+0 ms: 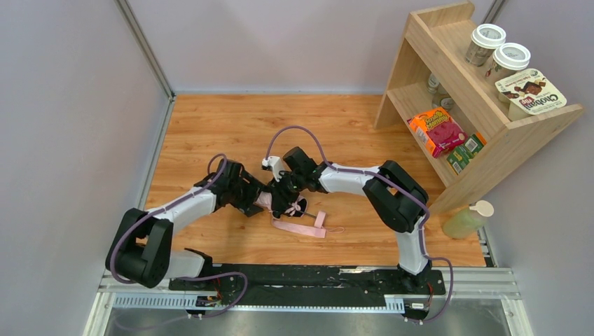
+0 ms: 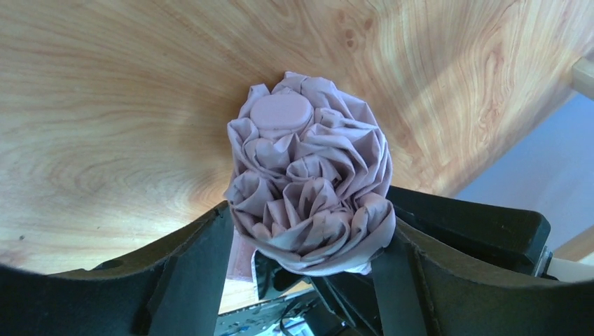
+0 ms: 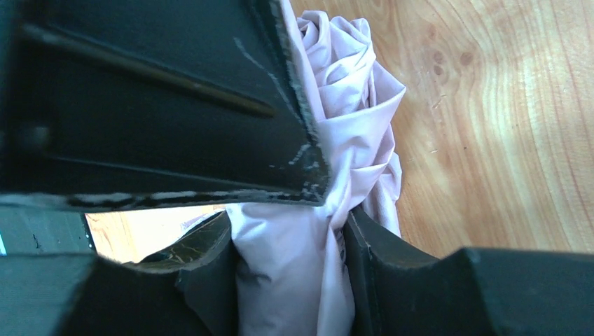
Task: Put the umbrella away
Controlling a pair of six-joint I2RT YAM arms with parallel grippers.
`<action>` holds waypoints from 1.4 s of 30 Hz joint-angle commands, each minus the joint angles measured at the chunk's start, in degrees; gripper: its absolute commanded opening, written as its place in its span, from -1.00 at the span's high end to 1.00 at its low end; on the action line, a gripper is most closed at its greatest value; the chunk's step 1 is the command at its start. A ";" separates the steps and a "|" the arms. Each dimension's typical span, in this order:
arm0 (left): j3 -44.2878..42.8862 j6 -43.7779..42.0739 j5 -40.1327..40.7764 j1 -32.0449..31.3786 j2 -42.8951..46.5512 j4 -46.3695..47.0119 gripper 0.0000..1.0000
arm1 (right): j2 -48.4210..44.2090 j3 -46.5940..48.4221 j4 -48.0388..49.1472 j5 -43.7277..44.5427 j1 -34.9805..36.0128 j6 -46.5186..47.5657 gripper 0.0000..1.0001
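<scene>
The umbrella (image 1: 264, 202) is a pale pink bundle of folded cloth at the middle of the wooden table, mostly hidden under both grippers. Its pink strap (image 1: 301, 226) trails loose on the table towards the front. In the left wrist view I see the umbrella (image 2: 308, 161) end-on, a rosette of pleats round a flat cap. My left gripper (image 2: 310, 231) stands wide, with the bundle touching both fingers. My right gripper (image 3: 287, 241) is shut on the umbrella's cloth (image 3: 350, 105) from the other side. In the top view the left gripper (image 1: 256, 203) and right gripper (image 1: 286, 199) almost meet.
A wooden shelf unit (image 1: 490, 140) stands at the right, holding jars (image 1: 487, 42), a snack bag (image 1: 531, 94) and an orange box (image 1: 438, 131). A pale green bottle (image 1: 466, 220) stands by its foot. Grey walls close off the left, back and right.
</scene>
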State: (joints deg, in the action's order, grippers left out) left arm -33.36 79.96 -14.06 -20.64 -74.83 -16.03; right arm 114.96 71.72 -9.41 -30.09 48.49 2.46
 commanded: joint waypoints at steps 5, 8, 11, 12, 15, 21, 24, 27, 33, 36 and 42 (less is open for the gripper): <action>-0.56 -3.84 4.12 -0.89 -10.42 1.36 0.12 | 2.64 -2.64 -11.95 4.33 0.64 0.97 1.00; 3.30 -3.50 4.66 -0.80 -9.99 4.60 0.53 | 1.24 -1.50 -13.17 8.44 1.69 0.97 1.00; 5.41 -3.68 3.53 -0.80 -9.64 4.52 1.00 | -1.65 -0.45 -14.49 16.16 3.53 -0.34 0.77; 5.68 -3.59 3.08 -0.80 -9.55 4.61 1.00 | -2.19 0.51 -15.63 18.64 4.32 -0.35 0.58; 6.73 -0.34 1.15 -0.80 -9.98 2.86 1.00 | -3.60 2.27 -18.18 30.06 8.01 0.00 0.11; 2.78 1.42 -1.58 -0.63 -11.31 -5.15 1.00 | -3.60 0.97 -17.40 48.87 15.13 3.25 -0.33; 0.33 0.90 -1.49 -0.54 -11.48 -8.21 1.00 | -3.51 -1.75 -14.51 52.31 18.21 4.31 -0.39; -0.82 0.19 -1.40 -0.45 -11.92 -10.33 1.00 | -1.85 -2.29 -13.01 59.59 19.01 2.29 -0.36; 0.23 1.42 -3.33 -0.45 -11.57 -9.90 1.00 | 1.93 -2.38 -12.21 53.84 17.78 0.62 0.51; 0.76 0.63 -2.38 -0.36 -9.64 -8.67 1.00 | 3.51 -3.69 -11.77 42.25 15.42 -1.40 0.90; 0.41 -5.60 -1.32 -0.19 -8.49 -1.99 0.73 | 4.84 -8.78 -8.97 24.14 11.72 -5.18 1.00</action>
State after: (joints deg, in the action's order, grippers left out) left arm -35.57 82.13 -18.68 -20.47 -82.61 -12.73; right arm 112.38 70.41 -15.03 14.11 63.64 2.13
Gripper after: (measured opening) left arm 0.200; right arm 0.348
